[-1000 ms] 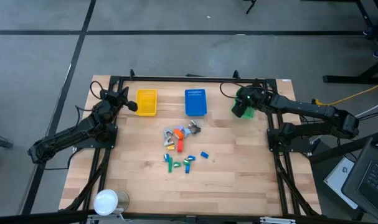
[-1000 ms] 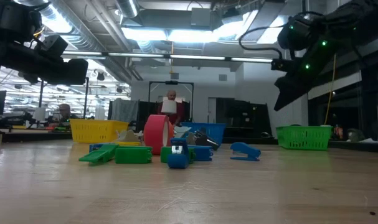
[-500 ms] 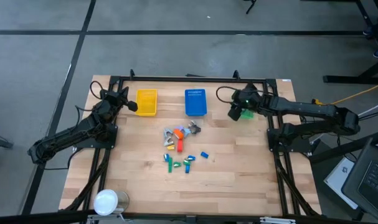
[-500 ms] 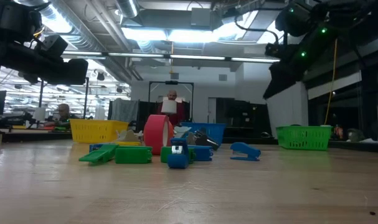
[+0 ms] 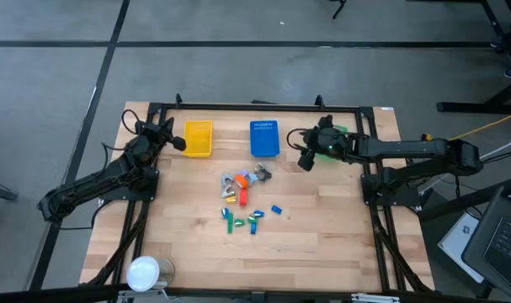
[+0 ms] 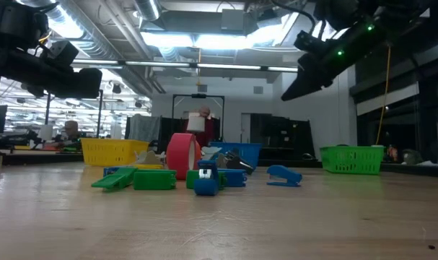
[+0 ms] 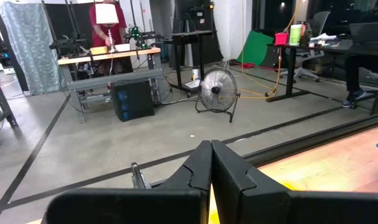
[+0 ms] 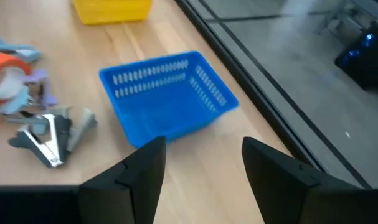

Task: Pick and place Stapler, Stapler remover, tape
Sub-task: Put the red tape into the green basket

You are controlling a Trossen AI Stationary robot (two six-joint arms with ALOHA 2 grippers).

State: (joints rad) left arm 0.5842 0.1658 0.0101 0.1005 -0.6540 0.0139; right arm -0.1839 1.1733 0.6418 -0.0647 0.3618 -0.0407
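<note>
1. Since a second ago, my right gripper has swung off the green slotted plastic basket at the table's right rear and now hangs just beside the blue slotted plastic basket, its fingers spread apart and holding nothing.
2. My left gripper waits at the table's left rear beside the yellow slotted plastic basket, its fingers pressed together.
3. Nearest my right gripper, toward the table's middle, an orange round tape roll with a pale core lies in a heap touching a grey metal claw-shaped stapler remover.
4. From table height, a red round tape roll stands on edge in that same heap.
5. A small blue plastic stapler sits apart on the heap's side nearer the green basket; small green elongated pieces lie on the other side.
6. I see nothing inside the blue basket; the yellow one also looks empty from above, and I cannot see into the green one.
7. A white round roll sits at the light wooden table's front left corner.
</note>
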